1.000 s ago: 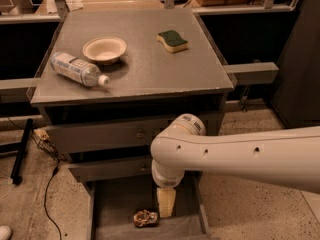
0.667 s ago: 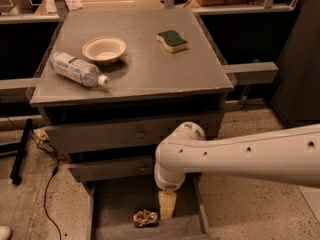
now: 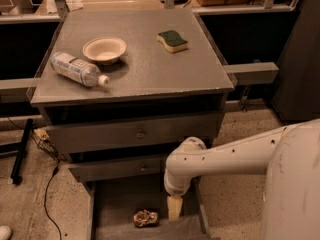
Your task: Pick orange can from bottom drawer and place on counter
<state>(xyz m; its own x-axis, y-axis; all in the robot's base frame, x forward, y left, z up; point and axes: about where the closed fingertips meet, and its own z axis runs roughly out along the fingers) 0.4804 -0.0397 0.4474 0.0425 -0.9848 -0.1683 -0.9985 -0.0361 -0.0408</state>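
Jaws of the cream gripper (image 3: 174,209): cannot tell if apart or together. Hangs inside the deep grey bottom drawer (image 3: 117,209), just right of the stubby orange-brown can (image 3: 146,218) lying on its floor. On the speckled grey table (image 3: 150,69): clear plastic bottle (image 3: 76,69), pale bowl (image 3: 104,49), green sponge (image 3: 172,40).

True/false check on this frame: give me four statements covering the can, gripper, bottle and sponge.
1. The orange can lies inside the open bottom drawer. True.
2. The gripper hovers over the counter. False: it hangs down inside the bottom drawer, beside the orange can.
3. The bottle stands upright. False: it lies on its side on the counter, next to the bowl.
4. A green sponge sits on the counter. True.
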